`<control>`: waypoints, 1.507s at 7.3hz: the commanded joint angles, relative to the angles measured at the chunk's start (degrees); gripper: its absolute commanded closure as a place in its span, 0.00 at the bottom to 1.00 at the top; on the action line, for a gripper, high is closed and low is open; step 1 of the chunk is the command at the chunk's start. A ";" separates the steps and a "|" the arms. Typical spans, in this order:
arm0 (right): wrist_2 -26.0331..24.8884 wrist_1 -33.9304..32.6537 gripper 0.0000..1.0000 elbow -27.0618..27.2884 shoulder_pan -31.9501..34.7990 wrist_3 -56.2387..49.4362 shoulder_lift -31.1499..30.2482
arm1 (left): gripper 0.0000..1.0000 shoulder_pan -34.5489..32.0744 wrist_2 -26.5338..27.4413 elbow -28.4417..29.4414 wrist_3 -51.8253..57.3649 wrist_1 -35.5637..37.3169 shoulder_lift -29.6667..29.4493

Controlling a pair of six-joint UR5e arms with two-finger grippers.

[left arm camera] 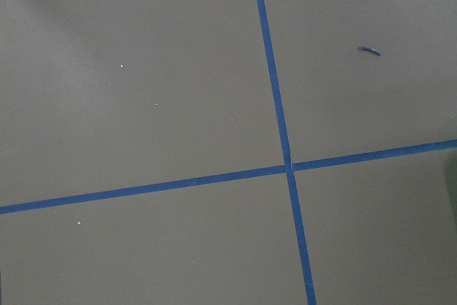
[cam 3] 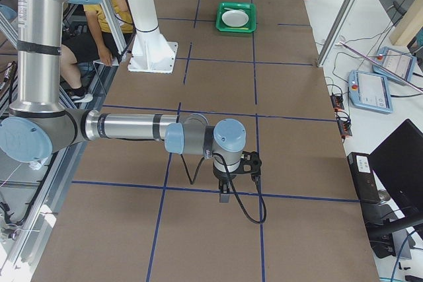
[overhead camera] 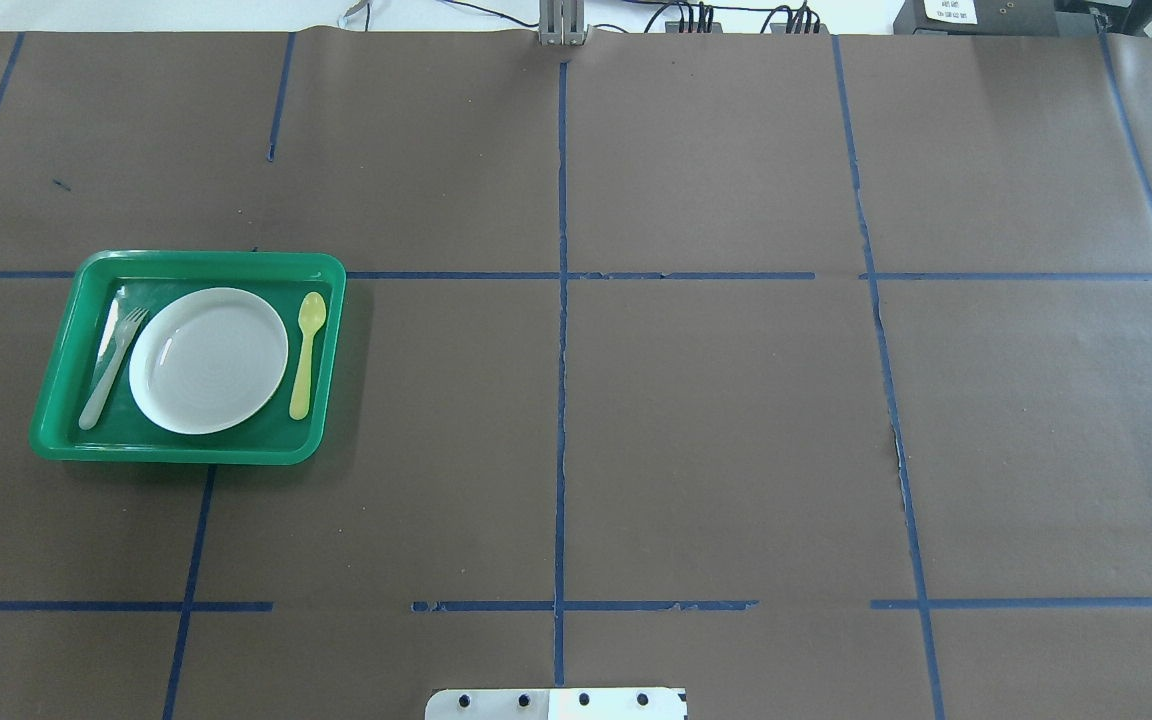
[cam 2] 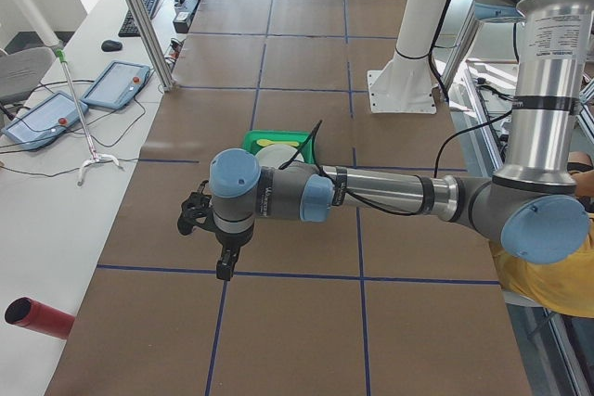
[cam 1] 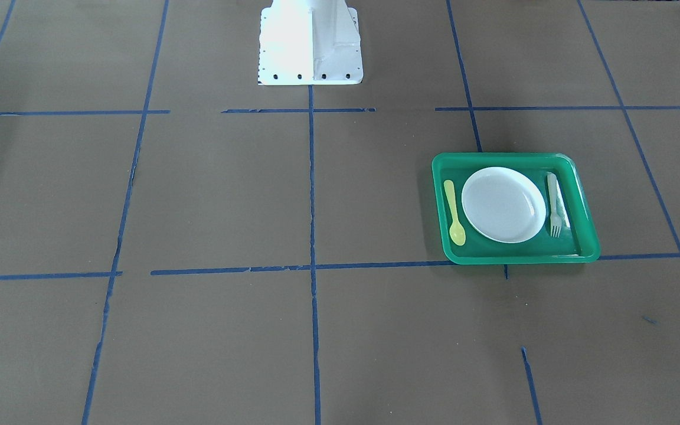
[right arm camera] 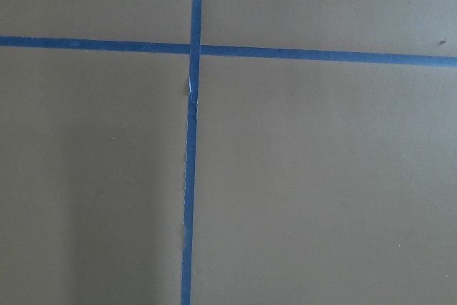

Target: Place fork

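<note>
Though far from the fork (cam 1: 553,203) in its green tray (cam 1: 517,258), could knock it askew on a careless pass; cannot tell left gripper (cam 2: 225,268) or right gripper (cam 3: 224,196) spread or pressed together.

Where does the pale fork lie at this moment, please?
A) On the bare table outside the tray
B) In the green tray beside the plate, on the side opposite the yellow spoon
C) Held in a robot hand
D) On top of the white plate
B: the fork lies flat inside the green tray, with the white plate between it and the yellow spoon.
</note>
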 commanded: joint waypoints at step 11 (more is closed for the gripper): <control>0.00 0.00 0.00 0.00 0.00 -0.02 0.00 | 0.00 0.32 -3.06 1.20 0.38 -1.54 2.74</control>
